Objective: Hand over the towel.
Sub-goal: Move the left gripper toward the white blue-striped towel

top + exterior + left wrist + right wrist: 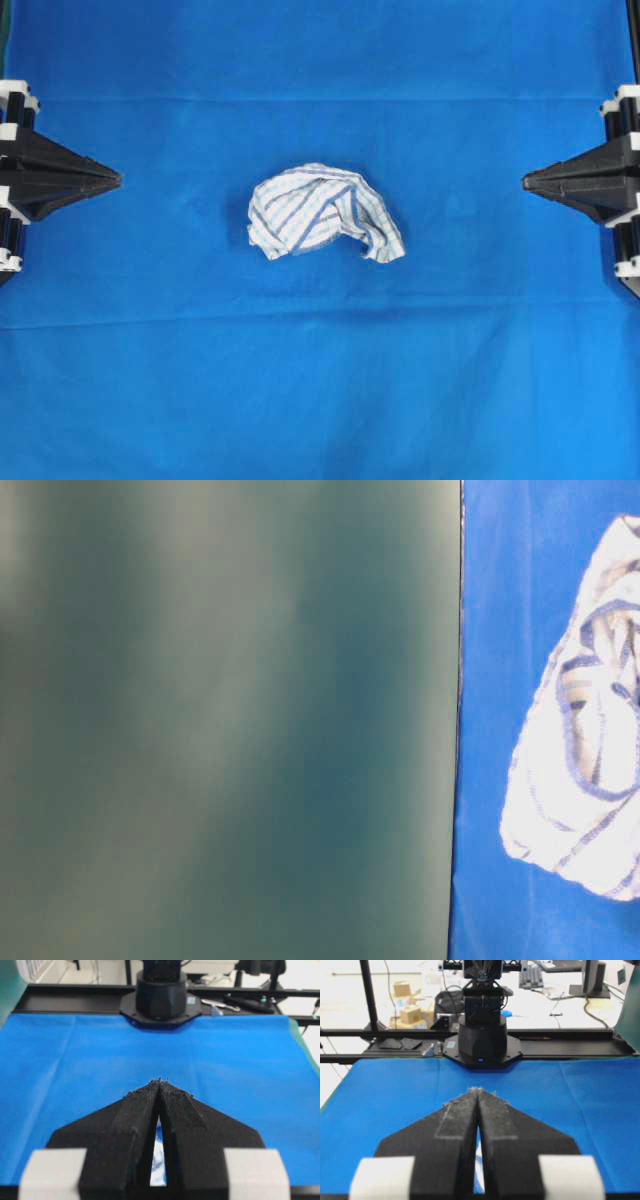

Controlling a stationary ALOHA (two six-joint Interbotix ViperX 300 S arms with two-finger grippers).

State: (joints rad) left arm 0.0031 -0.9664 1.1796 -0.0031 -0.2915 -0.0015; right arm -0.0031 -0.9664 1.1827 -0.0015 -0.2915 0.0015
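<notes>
Smack in the middle of the table (pixel 120 400), on the blue sheet (pixel 480 330): the towel (pixel 322 212), crumpled into a loose heap, white with thin blue stripes and a faint check. Well apart from both grippers, roughly midway between them, touching neither.

Left gripper (pixel 116 180) parked at the left edge, pointing inward toward the towel, fingers (pixel 142 1110) clenched together tip to tip, holding nothing. Right gripper (pixel 526 181) mirrored at the right edge, fingers (pixel 460 1112) pressed shut the same way, also empty. Bit of fuzz or wear showing on the foam at both sets of tips.

No readable writing or brand marks anywhere; a small sticker on the arm base (pixel 482 1042) seen from the right wrist, too small to make out.

Sheet creased in fold lines, covering the whole work area. Table-level view mostly filled by a blurry dark green panel (pixel 230 720), with the towel at its right side. Beyond the far edge: black frame rails (pixel 570 1035), cardboard boxes (pixel 407 1012), a keyboard (pixel 532 975), cables, bright lab room.
</notes>
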